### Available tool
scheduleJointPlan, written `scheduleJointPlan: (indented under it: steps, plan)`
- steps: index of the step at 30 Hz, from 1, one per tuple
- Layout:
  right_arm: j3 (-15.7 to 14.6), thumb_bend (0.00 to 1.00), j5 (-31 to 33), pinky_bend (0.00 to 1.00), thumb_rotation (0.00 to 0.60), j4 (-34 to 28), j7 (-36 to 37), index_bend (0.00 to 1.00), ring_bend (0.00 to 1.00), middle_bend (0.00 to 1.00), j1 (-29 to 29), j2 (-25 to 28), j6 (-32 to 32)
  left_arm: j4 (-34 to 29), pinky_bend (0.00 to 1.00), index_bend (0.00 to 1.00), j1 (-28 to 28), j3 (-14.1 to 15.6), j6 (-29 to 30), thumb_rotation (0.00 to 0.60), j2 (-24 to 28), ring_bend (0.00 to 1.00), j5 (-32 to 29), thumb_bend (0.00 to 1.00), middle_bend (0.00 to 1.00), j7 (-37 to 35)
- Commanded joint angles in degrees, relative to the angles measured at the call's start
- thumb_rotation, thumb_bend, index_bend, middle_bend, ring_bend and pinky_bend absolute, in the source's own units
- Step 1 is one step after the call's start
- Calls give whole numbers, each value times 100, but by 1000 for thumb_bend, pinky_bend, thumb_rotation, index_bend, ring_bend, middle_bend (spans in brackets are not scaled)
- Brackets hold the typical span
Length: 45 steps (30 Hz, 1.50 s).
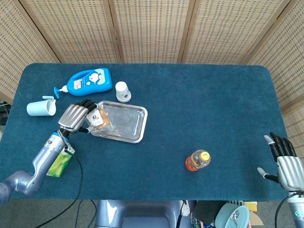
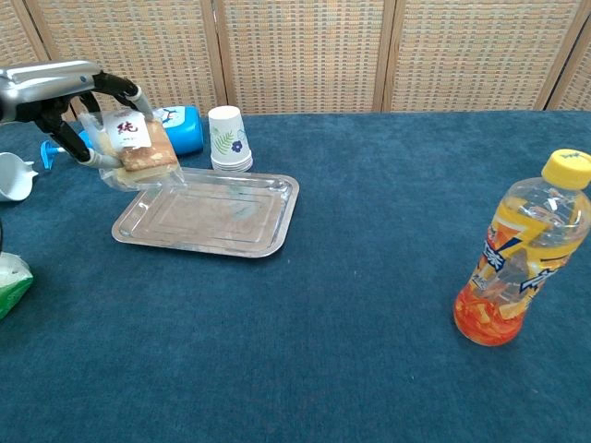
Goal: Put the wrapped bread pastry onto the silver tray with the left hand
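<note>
My left hand (image 1: 74, 117) (image 2: 57, 92) holds the wrapped bread pastry (image 1: 99, 118) (image 2: 137, 148), a brown bun in clear plastic with a white label, in the air over the left end of the silver tray (image 1: 127, 124) (image 2: 222, 214). The pastry hangs above the tray's left rim, apart from the metal. The tray holds nothing. My right hand (image 1: 284, 159) is open at the table's right front edge, fingers spread, and shows only in the head view.
A blue pump bottle (image 1: 88, 81) (image 2: 175, 132) and a paper cup (image 1: 122, 91) (image 2: 228, 137) lie just behind the tray. A light blue mug (image 1: 40, 108) is at far left, a green packet (image 1: 60, 162) near the front left. An orange drink bottle (image 1: 197, 160) (image 2: 523, 263) stands at the right.
</note>
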Motion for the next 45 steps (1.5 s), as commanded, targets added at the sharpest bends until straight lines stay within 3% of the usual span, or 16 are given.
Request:
scheduleJointPlan:
  steps: [1,5,10,14,22,30,35,39,45]
  plan:
    - [9,189,17,0,600,-22,24,44,0,0,-5,-3,-3,738,331,566,-416,-98,-383,600,-428,170,-49,362,291,-224]
    - [26,189,38,0,600,22,66,44,0,0,1,-18,-15,990,264,531,-529,-55,-531,600,-520,137,-34,319,217,-390]
    - [63,189,105,0,600,37,95,44,0,0,37,-28,-92,987,38,257,-557,59,-664,600,-511,0,10,158,5,-594]
    - [90,189,154,0,600,60,139,44,0,0,49,-21,-128,863,0,123,-556,173,-819,600,-420,0,-49,87,0,-619]
    - [210,189,293,0,600,177,323,44,0,0,55,-22,-113,259,0,66,-351,218,-377,600,-65,0,-283,105,0,-51]
    - [319,189,357,0,600,33,185,44,0,0,79,91,-67,-1810,0,62,710,469,1680,600,1075,0,-38,153,0,1387]
    - [271,189,307,0,600,-242,-22,44,0,0,43,217,-36,-2510,0,62,1339,752,2566,600,1557,0,328,154,0,1685]
    - [241,189,264,0,600,-539,-380,44,0,0,33,267,-8,-2613,0,61,2102,1103,3724,600,1692,0,1023,155,0,1849]
    - [205,189,136,0,600,-717,-990,44,0,0,-78,90,303,-2099,0,52,3262,1599,5218,600,1504,0,1784,155,0,1784]
